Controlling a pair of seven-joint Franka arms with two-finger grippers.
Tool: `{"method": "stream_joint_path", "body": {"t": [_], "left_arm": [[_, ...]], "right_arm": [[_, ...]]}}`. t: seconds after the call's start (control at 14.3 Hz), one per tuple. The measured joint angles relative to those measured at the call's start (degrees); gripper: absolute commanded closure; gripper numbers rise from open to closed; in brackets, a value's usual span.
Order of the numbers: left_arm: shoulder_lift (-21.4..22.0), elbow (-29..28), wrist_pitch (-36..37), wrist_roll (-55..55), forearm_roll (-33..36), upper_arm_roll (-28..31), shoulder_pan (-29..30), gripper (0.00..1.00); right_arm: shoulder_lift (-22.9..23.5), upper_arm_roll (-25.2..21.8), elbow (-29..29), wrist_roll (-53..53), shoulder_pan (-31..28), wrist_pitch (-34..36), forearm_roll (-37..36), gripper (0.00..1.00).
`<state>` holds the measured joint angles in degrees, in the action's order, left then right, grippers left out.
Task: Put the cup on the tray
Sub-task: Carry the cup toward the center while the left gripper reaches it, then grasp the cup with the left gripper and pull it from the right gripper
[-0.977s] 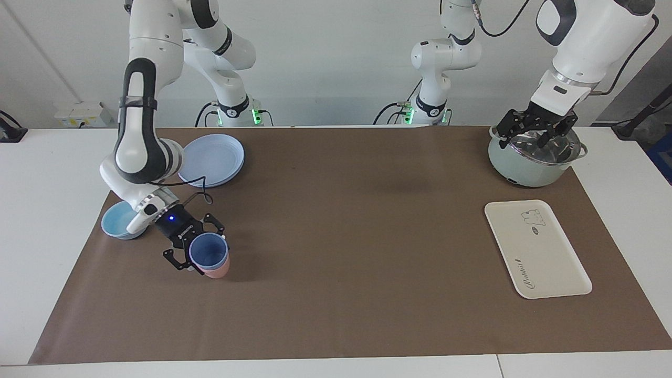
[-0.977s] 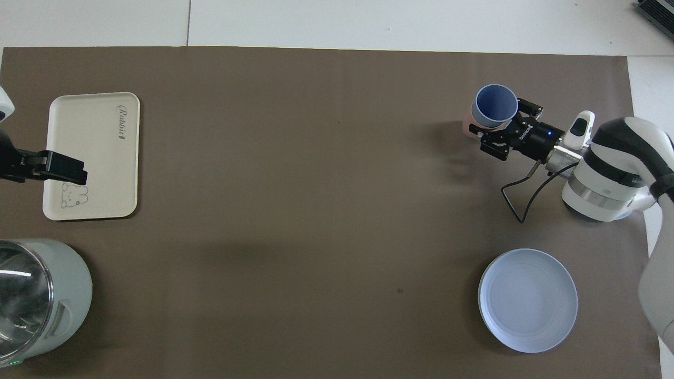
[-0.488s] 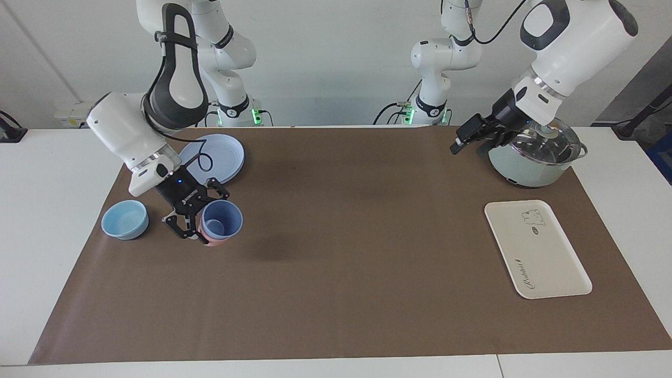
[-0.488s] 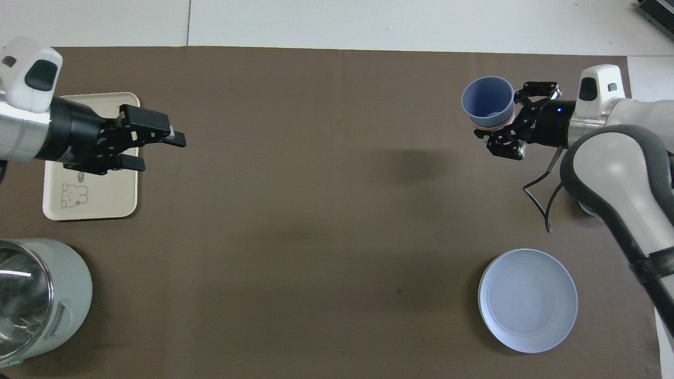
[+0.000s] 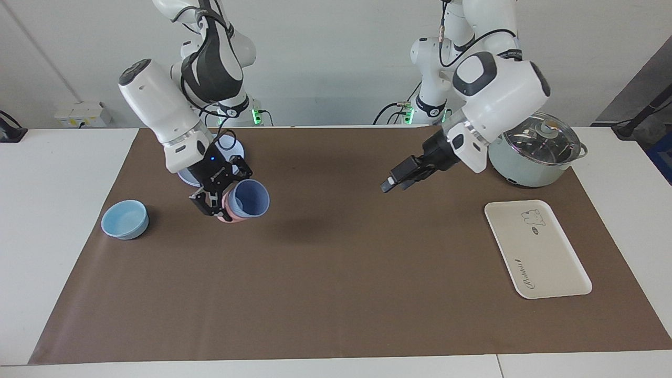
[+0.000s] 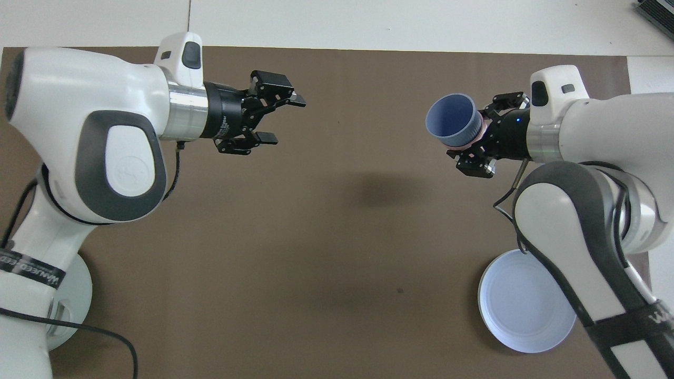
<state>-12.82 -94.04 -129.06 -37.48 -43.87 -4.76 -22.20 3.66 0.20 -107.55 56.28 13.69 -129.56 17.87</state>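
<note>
The right gripper (image 5: 227, 203) clamped the periwinkle cup (image 5: 251, 199) – nested in a pink tumbler (image 5: 229, 209) – mouth tipped toward the left gripper (image 5: 395, 180), jaws apart, midway to the tray (image 5: 536, 249) at the left arm's table end.

Facing view: you look down from high across the counter (image 5: 336, 294) toward both robot bases. Overhead view: you look steeply down and forward from above the robots' end. Shared by both: the brown mat (image 6: 337, 231), seen half a turn apart.

Two tumblers, one blue cup (image 5: 251, 198) nested in a pink one (image 5: 230, 207). Then one bowl (image 5: 125, 219), one plate (image 6: 524, 308), one pot (image 5: 535, 153), one tray (image 5: 537, 249).
</note>
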Motion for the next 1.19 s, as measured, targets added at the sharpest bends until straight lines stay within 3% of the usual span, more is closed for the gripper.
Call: {"method": "stream_joint_path", "body": {"t": [0.21,0.63,0.91,1.12,1.19], "left_arm": [[-0.02,-0.06,-3.79,-2.94,-0.66,0.04,-5.23,0.28],[-0.11,-2.93,-4.62,-3.96,-0.64,0.18,-10.50,0.38],[-0.08,-3.40,-8.92,-3.96,-0.64,0.22,-12.44,0.68],[-0.06,-3.47,-10.84,-4.11,-0.61,0.34,-13.55,1.00],[-0.06,-3.67,-11.03,-4.28,-0.57,0.49,-13.54,1.00]], "right_arm": [[-0.01,0.07,0.30,-6.65,5.16,0.43,-6.68,1.00],[-0.03,-0.07,0.53,-7.24,6.16,1.59,-8.71,1.00],[-0.03,-0.12,0.53,-7.24,6.16,2.13,-8.85,1.00],[-0.04,-0.13,0.48,-7.23,6.15,2.72,-9.01,1.00],[-0.12,-0.25,0.48,-7.21,6.13,2.86,-9.30,1.00]]}}
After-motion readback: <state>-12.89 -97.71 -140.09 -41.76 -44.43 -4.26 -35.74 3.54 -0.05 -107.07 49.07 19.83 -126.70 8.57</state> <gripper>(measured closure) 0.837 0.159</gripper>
